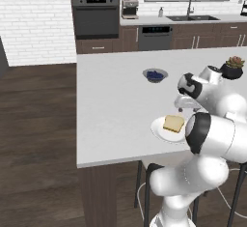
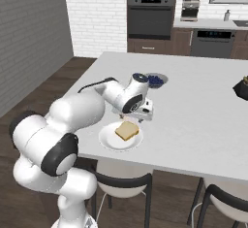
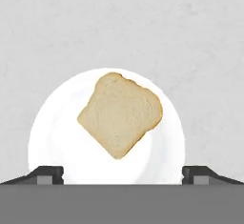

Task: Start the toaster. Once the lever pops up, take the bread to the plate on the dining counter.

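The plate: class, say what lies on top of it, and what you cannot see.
The bread lies flat on the plate, inside its rim. The open gripper hovers above. The plate's middle beneath the slice is covered.

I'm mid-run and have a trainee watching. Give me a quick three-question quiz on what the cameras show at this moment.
1. True or false: the bread lies flat on the plate.
2. Multiple choice: the end effector is (a) shut on the bread, (b) open above the plate, (c) pressed against the small bowl.
3. Short answer: which surface carries the plate?

Key:
1. True. The slice rests on the plate, clear of both fingertips.
2. b. The fingertips stand wide apart with nothing between them.
3. The dining counter, near its front edge.
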Robot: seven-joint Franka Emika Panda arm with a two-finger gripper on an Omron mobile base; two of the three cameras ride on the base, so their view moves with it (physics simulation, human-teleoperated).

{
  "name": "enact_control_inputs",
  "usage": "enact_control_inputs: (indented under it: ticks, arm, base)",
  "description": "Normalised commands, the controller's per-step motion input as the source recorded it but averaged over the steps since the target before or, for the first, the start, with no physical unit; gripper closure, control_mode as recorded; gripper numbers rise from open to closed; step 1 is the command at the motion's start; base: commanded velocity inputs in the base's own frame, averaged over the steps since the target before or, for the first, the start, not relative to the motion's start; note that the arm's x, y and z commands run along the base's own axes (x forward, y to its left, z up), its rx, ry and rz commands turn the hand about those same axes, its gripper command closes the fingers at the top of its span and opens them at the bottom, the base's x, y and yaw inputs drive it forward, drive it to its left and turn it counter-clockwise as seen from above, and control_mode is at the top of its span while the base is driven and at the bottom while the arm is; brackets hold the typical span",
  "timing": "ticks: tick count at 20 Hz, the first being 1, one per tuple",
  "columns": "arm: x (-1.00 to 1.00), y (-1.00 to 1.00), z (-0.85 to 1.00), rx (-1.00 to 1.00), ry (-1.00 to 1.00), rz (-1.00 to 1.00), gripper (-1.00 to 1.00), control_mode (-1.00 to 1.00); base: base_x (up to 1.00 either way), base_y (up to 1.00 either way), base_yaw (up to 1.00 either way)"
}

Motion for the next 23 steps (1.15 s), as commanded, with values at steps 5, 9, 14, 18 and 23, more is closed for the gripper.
enact_control_inputs:
  ticks: [5,9,14,18,23]
  arm:
    - [-0.75,0.52,0.98,-0.32,0.03,-0.13,-1.0,-1.0]
    - [-0.97,0.63,0.57,-0.2,0.0,-0.07,-1.0,-1.0]
    - [-1.0,0.69,0.29,-0.22,0.05,-0.02,-1.0,-1.0]
    - [-0.74,0.8,0.37,-0.17,0.04,-0.03,-1.0,-1.0]
    - [-0.71,0.84,-0.01,-0.08,-0.02,0.0,-1.0,-1.0]
  base:
    - [0.0,0.0,0.0]
    - [0.0,0.0,0.0]
    - [0.0,0.0,0.0]
    - [0.0,0.0,0.0]
    - [0.0,0.0,0.0]
